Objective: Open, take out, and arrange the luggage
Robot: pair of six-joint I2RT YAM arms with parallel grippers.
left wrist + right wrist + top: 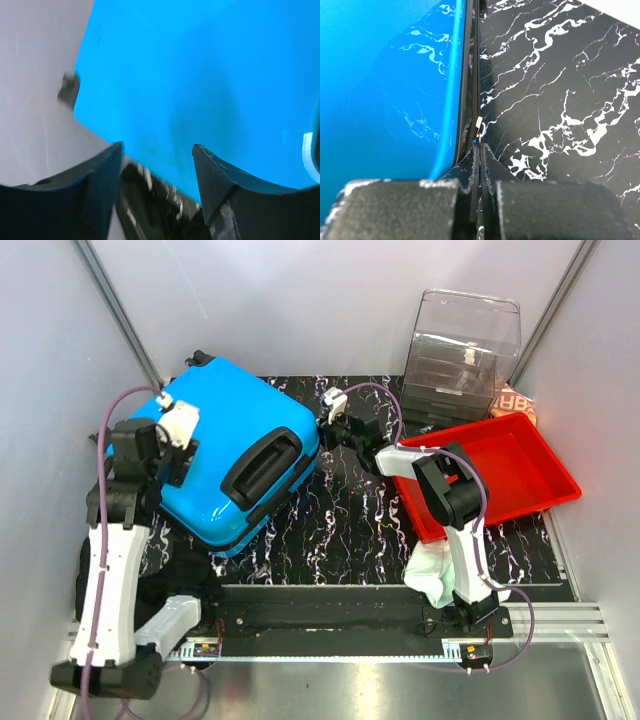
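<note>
Luggage [225, 455] lies handle-up on the tabletop [360, 520], shells shut, we see. Over its left side our left end effector [157, 149] hangs spread, gripping nothing. At its right edge our right end effector [480, 150] is pressed together, tips just beside the zipper pull [479, 126]; whether it pinches the pull we cannot tell.

Surface: black marble-patterned tabletop with white veining [350, 530], walled in by pale panels. Left half carries the large bright blue hard-shell suitcase [230, 410], black handle facing up; in the right wrist view its zipped edge sits right at the tabletop. Right half carries a red rectangular plastic tray [500, 422]. A clear plastic drawer box [465, 350] stands just behind the tray in the far corner.
</note>
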